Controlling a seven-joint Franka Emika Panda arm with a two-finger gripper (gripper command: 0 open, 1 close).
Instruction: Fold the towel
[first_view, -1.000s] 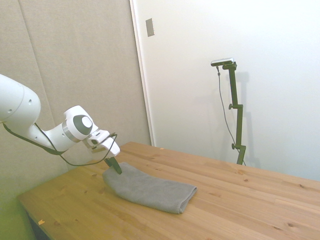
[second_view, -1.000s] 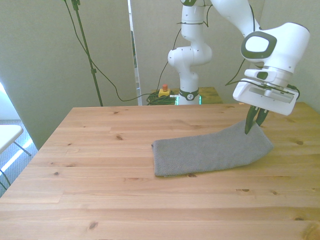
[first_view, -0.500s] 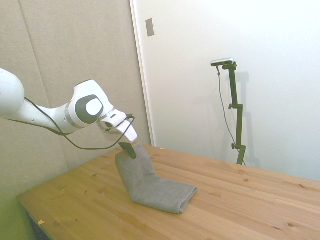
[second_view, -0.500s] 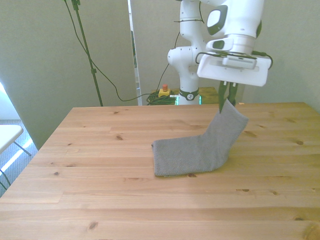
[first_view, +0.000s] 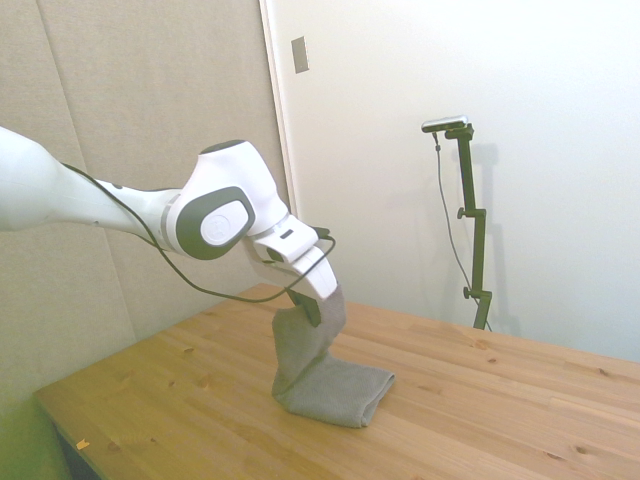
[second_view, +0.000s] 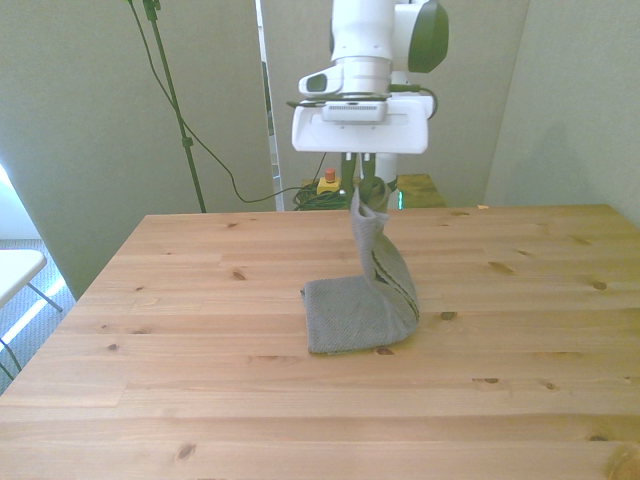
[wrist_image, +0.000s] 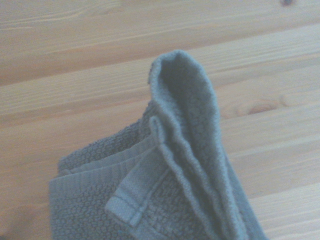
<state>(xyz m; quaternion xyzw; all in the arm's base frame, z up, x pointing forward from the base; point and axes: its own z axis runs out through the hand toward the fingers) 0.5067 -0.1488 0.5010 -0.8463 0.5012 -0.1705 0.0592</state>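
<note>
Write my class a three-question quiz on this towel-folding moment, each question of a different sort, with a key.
1. True or false: the whole towel lies flat on the table.
2. What holds the towel's raised end? A) a person's hand B) the claw C) a clip
3. Fill in: the towel's lower end rests on the ____.

Key: 1 false, one end is lifted while the other stays down; 2 B, the claw is shut on that end; 3 table.

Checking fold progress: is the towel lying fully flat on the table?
No, the gripper holds one end of the towel up while the other end rests on the table.
</note>
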